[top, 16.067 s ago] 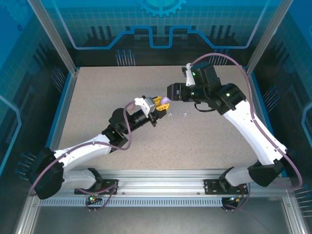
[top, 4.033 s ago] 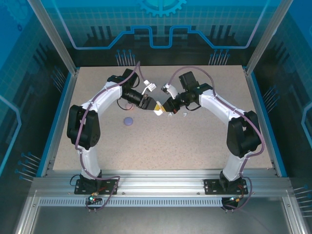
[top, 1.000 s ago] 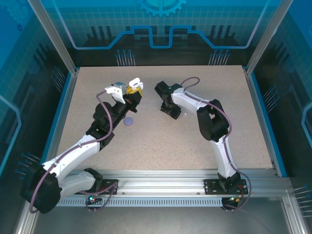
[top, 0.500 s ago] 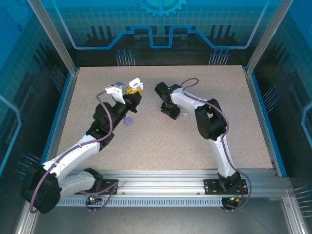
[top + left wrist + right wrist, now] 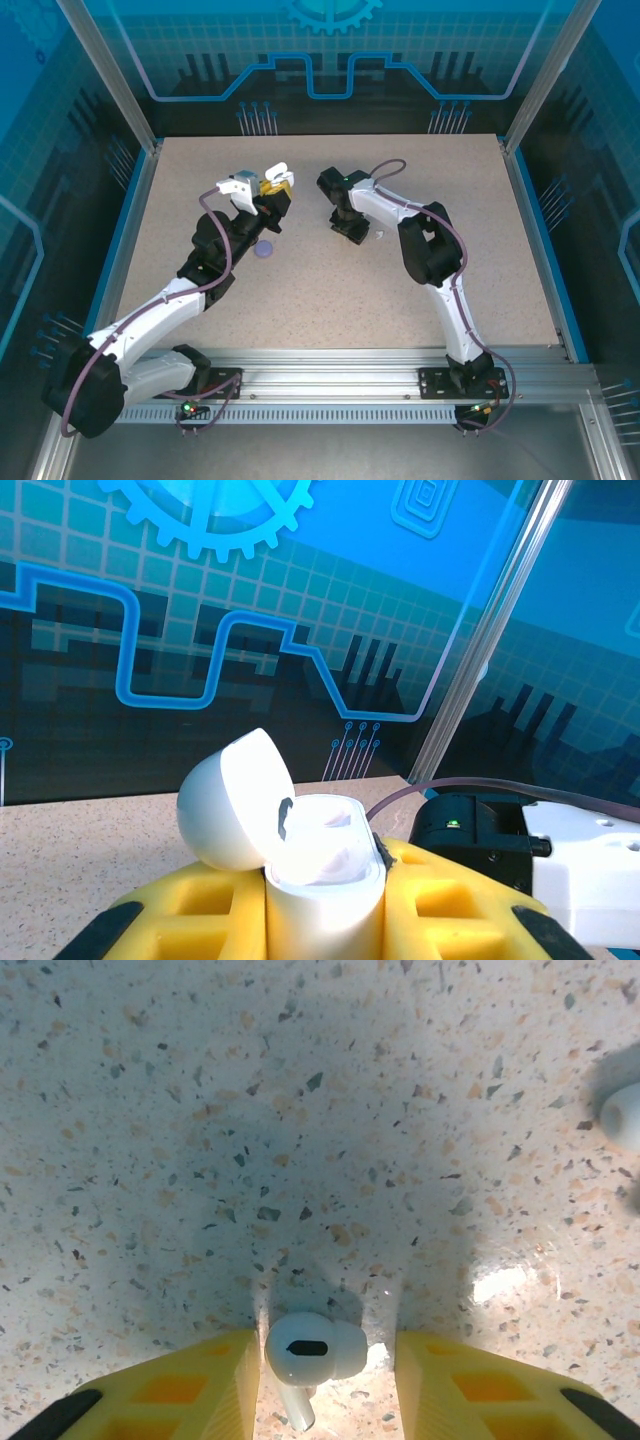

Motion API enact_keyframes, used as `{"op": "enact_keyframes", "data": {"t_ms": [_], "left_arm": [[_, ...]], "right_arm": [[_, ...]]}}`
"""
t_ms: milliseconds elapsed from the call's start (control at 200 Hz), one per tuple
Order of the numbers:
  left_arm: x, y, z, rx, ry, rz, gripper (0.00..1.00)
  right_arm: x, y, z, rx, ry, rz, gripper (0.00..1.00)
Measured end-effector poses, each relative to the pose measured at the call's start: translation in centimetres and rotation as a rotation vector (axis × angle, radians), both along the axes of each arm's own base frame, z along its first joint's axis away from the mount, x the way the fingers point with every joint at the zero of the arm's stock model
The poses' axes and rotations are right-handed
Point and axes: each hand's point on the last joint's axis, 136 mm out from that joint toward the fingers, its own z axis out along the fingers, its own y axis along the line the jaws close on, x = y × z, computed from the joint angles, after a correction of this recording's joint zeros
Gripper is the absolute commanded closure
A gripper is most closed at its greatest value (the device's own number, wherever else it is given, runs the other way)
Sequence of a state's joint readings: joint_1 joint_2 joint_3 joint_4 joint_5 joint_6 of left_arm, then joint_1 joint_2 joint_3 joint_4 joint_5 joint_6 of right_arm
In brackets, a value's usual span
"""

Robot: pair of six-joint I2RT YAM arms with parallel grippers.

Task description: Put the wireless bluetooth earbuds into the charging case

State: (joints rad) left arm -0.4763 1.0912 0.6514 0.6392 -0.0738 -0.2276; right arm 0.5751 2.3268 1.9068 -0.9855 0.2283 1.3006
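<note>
On the speckled, stone-patterned desk, towards the middle of its far edge, the right end effector points straight down with its yellow fingers spread on either side of a white earbud. The bud lies flat on the desk, its glossy rounded head showing a dark oval slot and its short stem pointing back between the fingers. There is a thin gap to the left finger and a wider one to the right, so nothing is pinched. A second white earbud lies well apart from it, cut off by the right border of the wrist view; from above it is a small pale speck just beside the right arm's wrist. To the left, nearer the far-left corner, the left end effector is raised off the desk and pressed onto the smooth white charging case. The case stands upright between the ribbed yellow pads, its domed lid hinged open and leaning left, and its hollow interior faces up. A small purple round piece rests on the desk close to the left forearm, between the two arms and nearer the left one. Translucent blue panels printed with a gear and circuit lines wall in the far edge.
</note>
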Motion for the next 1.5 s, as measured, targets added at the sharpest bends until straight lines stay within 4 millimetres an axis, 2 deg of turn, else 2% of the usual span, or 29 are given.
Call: {"op": "enact_keyframes", "data": {"t_ms": [350,575,985,1111,1296,1391,1501], "left_arm": [[0.0,-0.3,-0.2,0.003,0.002,-0.014,1.0],[-0.2,-0.7,-0.2,0.007,0.003,-0.042,1.0],[-0.5,-1.3,-0.2,0.025,-0.008,-0.077,1.0],[-0.5,-1.2,-0.2,0.044,-0.019,-0.074,1.0],[-0.7,-1.2,0.0,0.054,-0.031,-0.072,1.0],[-0.8,-1.1,0.2,0.052,-0.036,-0.072,1.0],[-0.8,-1.1,0.1,0.06,-0.035,-0.071,1.0]], "right_arm": [[0.2,0.0,0.0,-0.008,0.007,0.043,0.64],[0.6,0.2,0.1,-0.012,-0.009,0.126,0.73],[1.4,0.3,0.4,-0.014,-0.102,0.279,0.75],[2.0,0.5,1.2,-0.008,-0.168,0.313,0.75],[3.0,0.8,4.4,0.001,-0.275,0.357,0.75],[2.8,1.0,5.5,-0.003,-0.315,0.382,0.75],[2.2,1.1,5.8,-0.005,-0.325,0.405,0.75]]}}
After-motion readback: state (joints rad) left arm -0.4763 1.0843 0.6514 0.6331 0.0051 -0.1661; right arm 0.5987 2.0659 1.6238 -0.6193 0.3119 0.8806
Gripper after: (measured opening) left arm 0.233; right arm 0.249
